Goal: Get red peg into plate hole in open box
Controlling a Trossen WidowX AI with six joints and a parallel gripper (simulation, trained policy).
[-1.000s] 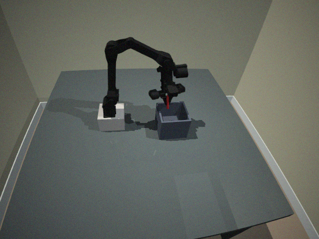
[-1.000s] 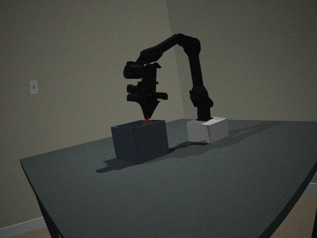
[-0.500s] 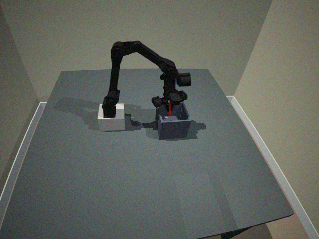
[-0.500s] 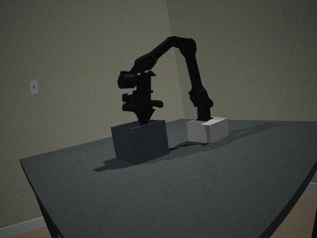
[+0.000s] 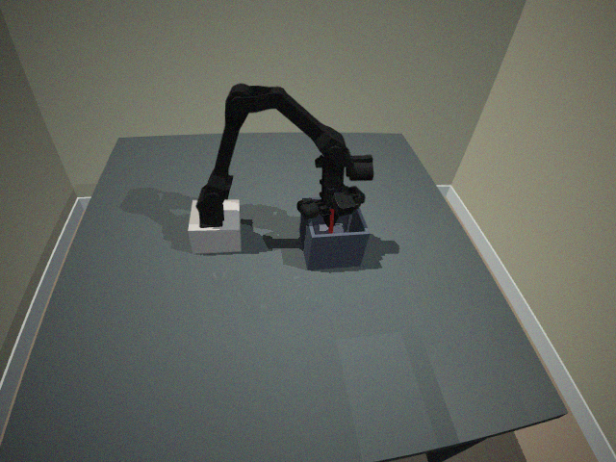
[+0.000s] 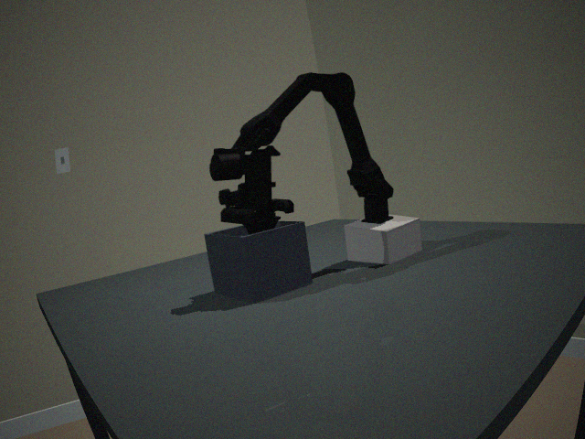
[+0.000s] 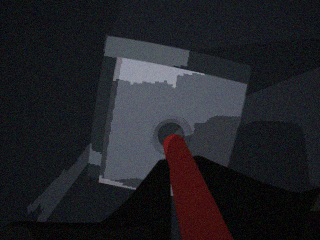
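The claw (image 5: 330,223) (image 6: 260,228) (image 7: 179,165) is clamped on the red peg (image 5: 331,220) (image 7: 195,202), its tips reaching into the box (image 5: 334,252) (image 6: 260,264) (image 7: 282,102), right of centre in the top view. In the wrist view the peg slants from the bottom edge to mid-frame, its end overlapping the lower rim of the hole (image 7: 168,130) in the pale plate (image 7: 137,112); I can't tell whether it has entered.

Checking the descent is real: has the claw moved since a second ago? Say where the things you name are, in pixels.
Yes. The claw (image 5: 330,222) (image 6: 260,230) (image 7: 179,165) is lower: its tip was above the box's (image 5: 334,252) (image 6: 260,266) rim, now it's below.
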